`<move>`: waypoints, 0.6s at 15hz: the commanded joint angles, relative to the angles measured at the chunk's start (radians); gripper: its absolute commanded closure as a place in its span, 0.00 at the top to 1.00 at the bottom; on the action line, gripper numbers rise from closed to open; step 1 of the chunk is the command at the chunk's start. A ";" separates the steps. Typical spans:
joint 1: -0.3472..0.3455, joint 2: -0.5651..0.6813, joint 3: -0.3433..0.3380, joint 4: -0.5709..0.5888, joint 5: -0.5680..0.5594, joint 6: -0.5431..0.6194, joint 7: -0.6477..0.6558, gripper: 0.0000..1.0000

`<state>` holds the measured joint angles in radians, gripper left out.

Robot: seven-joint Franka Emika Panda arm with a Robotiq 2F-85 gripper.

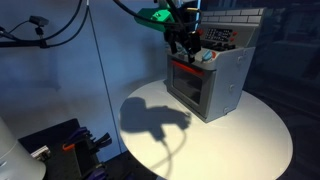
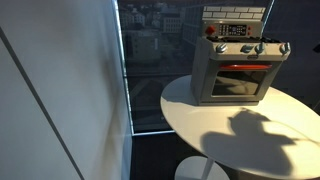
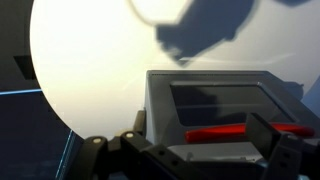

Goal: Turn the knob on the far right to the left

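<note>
A grey toy stove [image 1: 228, 85] stands on a round white table [image 1: 255, 135]. In an exterior view its front shows a row of pale-blue knobs, and the knob [image 2: 284, 46] is the one at the right end. In an exterior view this knob [image 1: 207, 57] shows as a pale spot just right of my gripper [image 1: 185, 48]. The gripper hangs in front of the stove, off to the side of the knob row, open and empty. In the wrist view the two fingers [image 3: 213, 152] stand wide apart over the oven door and its red handle [image 3: 215, 132]. The knobs are hidden there.
A tall window pane [image 2: 150, 50] stands behind the table [image 2: 200, 115]. A red button [image 2: 210, 30] sits on the stove's back panel. Dark equipment [image 1: 70, 145] lies on the floor beside the table. The arm does not show in the exterior view that faces the stove's front.
</note>
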<state>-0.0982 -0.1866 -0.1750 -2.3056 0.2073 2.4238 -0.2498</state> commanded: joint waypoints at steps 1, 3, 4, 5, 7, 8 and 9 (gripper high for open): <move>-0.011 -0.062 0.017 0.008 -0.062 -0.119 0.085 1.00; -0.009 -0.085 0.023 0.014 -0.078 -0.181 0.112 1.00; -0.009 -0.098 0.027 0.015 -0.087 -0.211 0.130 1.00; -0.009 -0.108 0.031 0.019 -0.094 -0.241 0.143 1.00; -0.009 -0.129 0.039 0.025 -0.104 -0.306 0.174 1.00; -0.010 -0.139 0.043 0.028 -0.109 -0.338 0.188 1.00; -0.012 -0.150 0.050 0.031 -0.122 -0.369 0.211 1.00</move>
<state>-0.0982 -0.3031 -0.1456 -2.2967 0.1253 2.1486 -0.1067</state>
